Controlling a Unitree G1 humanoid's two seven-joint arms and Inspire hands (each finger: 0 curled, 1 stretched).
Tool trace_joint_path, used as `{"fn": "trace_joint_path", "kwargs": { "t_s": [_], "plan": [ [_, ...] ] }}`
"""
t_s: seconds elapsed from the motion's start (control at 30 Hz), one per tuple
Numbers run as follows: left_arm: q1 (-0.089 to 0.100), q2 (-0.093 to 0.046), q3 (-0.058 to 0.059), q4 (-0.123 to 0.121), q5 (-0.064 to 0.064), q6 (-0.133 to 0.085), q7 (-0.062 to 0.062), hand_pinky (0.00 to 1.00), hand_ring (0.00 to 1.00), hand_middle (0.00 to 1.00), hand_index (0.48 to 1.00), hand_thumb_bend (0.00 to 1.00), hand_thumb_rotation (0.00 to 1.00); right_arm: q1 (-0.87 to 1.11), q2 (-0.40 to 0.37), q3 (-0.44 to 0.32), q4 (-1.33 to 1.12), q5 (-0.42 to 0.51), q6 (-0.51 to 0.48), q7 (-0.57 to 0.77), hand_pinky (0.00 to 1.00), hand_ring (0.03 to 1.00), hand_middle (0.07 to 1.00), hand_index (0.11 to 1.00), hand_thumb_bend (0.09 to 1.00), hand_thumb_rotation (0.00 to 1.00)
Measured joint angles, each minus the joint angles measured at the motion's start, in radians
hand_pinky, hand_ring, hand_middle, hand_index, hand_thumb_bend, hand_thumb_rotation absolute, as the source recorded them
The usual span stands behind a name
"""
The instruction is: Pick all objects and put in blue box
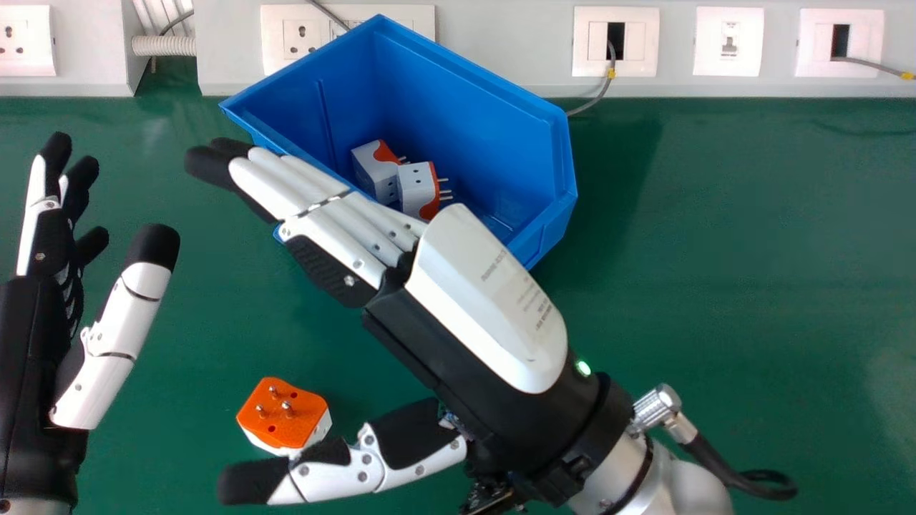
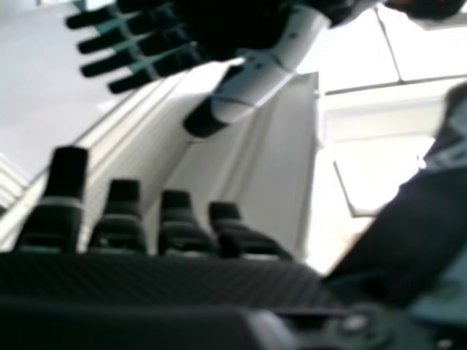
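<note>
In the head view an orange and white plug adapter (image 1: 284,415) lies on the green table, pins up, close to the thumb tip of my right hand (image 1: 494,300). That hand is open, its straight fingers passing in front of the near side of the blue box (image 1: 465,93). Two white and orange adapters, one (image 1: 377,172) beside the other (image 1: 418,189), rest inside the box. My left hand (image 1: 107,343) stands open at the left edge. The right hand view has my right hand's fingers (image 2: 175,226) straight, and the left hand (image 2: 255,80) farther off.
A pale wall panel with sockets (image 1: 615,41) runs along the table's back edge, and a grey cable (image 1: 597,96) hangs from one socket behind the box. The green table (image 1: 737,286) extends to the right of the box.
</note>
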Motion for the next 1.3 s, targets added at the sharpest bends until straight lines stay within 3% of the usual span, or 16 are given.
{"fn": "trace_joint_path", "kwargs": {
  "t_s": [0.13, 0.27, 0.43, 0.73, 0.9, 1.03, 1.07, 1.3],
  "plan": [
    [0.003, 0.008, 0.02, 0.009, 0.0, -0.012, -0.005, 0.93, 0.99, 0.99, 1.0, 0.58, 0.87, 0.006, 0.011, 0.009, 0.002, 0.0, 0.035, 0.023, 0.7, 0.883, 0.901, 0.876, 0.289, 0.76],
    [0.008, 0.012, 0.03, 0.019, 0.0, -0.032, -0.008, 0.93, 1.0, 0.99, 1.0, 0.55, 0.89, 0.008, 0.015, 0.02, 0.002, 0.007, 0.061, 0.051, 0.69, 0.891, 0.913, 0.885, 0.286, 0.81],
    [0.009, 0.019, 0.042, 0.054, -0.02, -0.068, -0.01, 0.93, 1.0, 0.99, 1.0, 0.56, 0.9, 0.01, 0.014, 0.038, 0.032, 0.027, 0.076, 0.088, 0.7, 0.904, 0.932, 0.902, 0.291, 0.83],
    [-0.005, 0.031, 0.043, 0.063, -0.016, -0.118, -0.008, 0.96, 1.0, 0.99, 1.0, 0.57, 0.9, -0.002, 0.016, 0.058, 0.17, 0.034, 0.091, 0.118, 0.73, 0.919, 0.951, 0.918, 0.295, 0.84],
    [-0.011, 0.034, 0.043, 0.085, -0.017, -0.128, -0.008, 0.97, 1.0, 0.99, 1.0, 0.57, 0.91, -0.054, 0.03, 0.085, 0.285, -0.008, 0.115, 0.114, 0.74, 0.925, 0.961, 0.928, 0.301, 0.83],
    [-0.016, 0.035, 0.043, 0.104, -0.03, -0.132, -0.009, 0.97, 1.0, 1.0, 1.0, 0.58, 0.91, -0.116, 0.05, 0.111, 0.391, -0.062, 0.151, 0.11, 0.76, 0.936, 0.974, 0.944, 0.316, 0.83],
    [-0.016, 0.035, 0.043, 0.106, -0.036, -0.132, -0.009, 0.98, 1.0, 1.0, 1.0, 0.58, 0.91, -0.126, 0.052, 0.117, 0.406, -0.072, 0.164, 0.11, 0.77, 0.943, 0.979, 0.954, 0.323, 0.83],
    [-0.018, 0.037, 0.042, 0.107, -0.038, -0.137, -0.012, 0.98, 1.0, 1.0, 1.0, 0.58, 0.9, -0.264, 0.055, 0.161, 0.466, -0.219, 0.241, 0.125, 0.85, 0.983, 0.995, 0.988, 0.389, 0.79]
  ]
}}
